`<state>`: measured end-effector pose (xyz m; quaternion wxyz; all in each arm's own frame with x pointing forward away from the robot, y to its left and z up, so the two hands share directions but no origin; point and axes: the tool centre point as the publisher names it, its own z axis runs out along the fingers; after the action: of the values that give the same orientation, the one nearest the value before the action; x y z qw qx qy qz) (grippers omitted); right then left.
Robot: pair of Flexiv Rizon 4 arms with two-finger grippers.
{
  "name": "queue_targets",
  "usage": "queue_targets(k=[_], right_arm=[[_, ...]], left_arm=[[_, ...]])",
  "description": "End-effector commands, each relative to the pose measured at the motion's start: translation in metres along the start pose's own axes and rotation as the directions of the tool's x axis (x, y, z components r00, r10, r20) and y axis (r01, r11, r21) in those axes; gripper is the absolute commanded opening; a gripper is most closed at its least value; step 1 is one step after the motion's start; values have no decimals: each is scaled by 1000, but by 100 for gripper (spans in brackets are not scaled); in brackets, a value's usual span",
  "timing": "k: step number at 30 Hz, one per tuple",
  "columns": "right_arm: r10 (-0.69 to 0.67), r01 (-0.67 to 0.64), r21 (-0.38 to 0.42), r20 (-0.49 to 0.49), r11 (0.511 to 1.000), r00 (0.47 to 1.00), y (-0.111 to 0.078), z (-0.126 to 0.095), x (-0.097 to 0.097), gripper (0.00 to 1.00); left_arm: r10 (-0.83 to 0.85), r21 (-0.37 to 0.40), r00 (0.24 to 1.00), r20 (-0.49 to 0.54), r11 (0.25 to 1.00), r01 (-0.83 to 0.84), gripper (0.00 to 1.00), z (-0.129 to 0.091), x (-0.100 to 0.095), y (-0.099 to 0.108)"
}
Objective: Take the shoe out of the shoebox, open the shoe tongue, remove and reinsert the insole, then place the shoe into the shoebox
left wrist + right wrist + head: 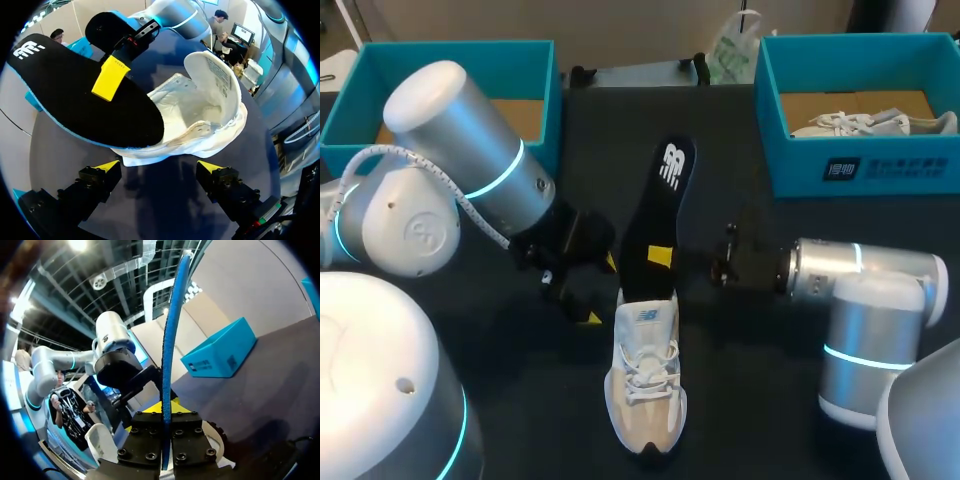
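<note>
A white sneaker lies on the dark table, toe toward the front edge. A black insole slants up out of its heel opening, with my right gripper shut on it about midway along. In the right wrist view the insole's blue edge runs straight up from the right gripper. My left gripper stands open just left of the heel. In its own view the left gripper faces the sneaker, with nothing between its fingers. The insole carries the other gripper's yellow fingertip.
A teal shoebox stands at the back left, partly behind my left arm. Another teal shoebox at the back right holds a second pale shoe. A plastic bag lies at the table's far edge.
</note>
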<state>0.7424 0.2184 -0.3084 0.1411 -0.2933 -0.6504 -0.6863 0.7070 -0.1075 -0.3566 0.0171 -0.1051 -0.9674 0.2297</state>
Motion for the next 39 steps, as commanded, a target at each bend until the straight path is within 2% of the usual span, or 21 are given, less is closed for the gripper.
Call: queue_targets(k=[1, 18, 29, 39], right_arm=[[3, -2, 45, -18, 999, 1000, -2, 2, -4, 0], [32, -30, 94, -17, 995, 999, -28, -7, 4, 0], [77, -72, 133, -27, 988, 997, -46, -5, 5, 0], [139, -134, 161, -19, 978, 990, -70, -3, 9, 0]], left_arm=[[1, 2, 1000, 1, 1000, -1, 100, 1, 0, 1], [1, 2, 1000, 1, 1000, -1, 100, 1, 0, 1], [1, 2, 1000, 1, 1000, -1, 100, 1, 0, 1], [1, 2, 1000, 1, 1000, -1, 100, 1, 0, 1]])
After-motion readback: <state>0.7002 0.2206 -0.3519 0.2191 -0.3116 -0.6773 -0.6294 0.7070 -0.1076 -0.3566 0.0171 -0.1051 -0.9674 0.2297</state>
